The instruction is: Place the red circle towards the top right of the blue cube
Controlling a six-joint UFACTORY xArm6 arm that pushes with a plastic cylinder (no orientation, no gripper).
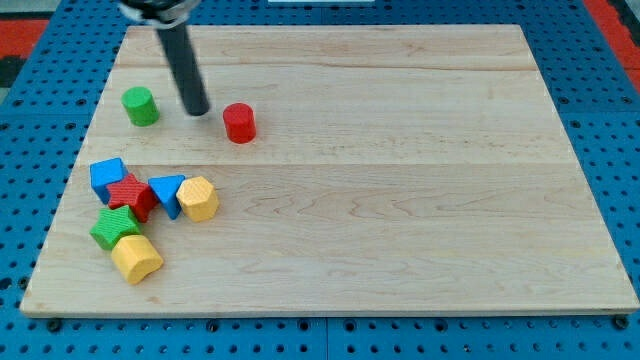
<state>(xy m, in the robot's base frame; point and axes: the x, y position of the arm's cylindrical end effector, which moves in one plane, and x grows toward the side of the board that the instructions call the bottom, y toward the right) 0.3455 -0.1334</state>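
Observation:
The red circle [239,123] is a short red cylinder standing on the wooden board at the upper left. The blue cube [107,177] sits lower, at the board's left edge, at the top of a cluster of blocks. The red circle lies up and to the right of the blue cube, well apart from it. My tip [197,110] is on the board just left of the red circle, with a small gap between them. The rod leans up toward the view's top left.
A green cylinder [141,106] stands left of my tip. The cluster holds a red star-like block [130,196], a blue triangle [168,192], a yellow hexagon [198,198], a green star [114,227] and a yellow block [137,258]. The wooden board [400,180] lies on blue pegboard.

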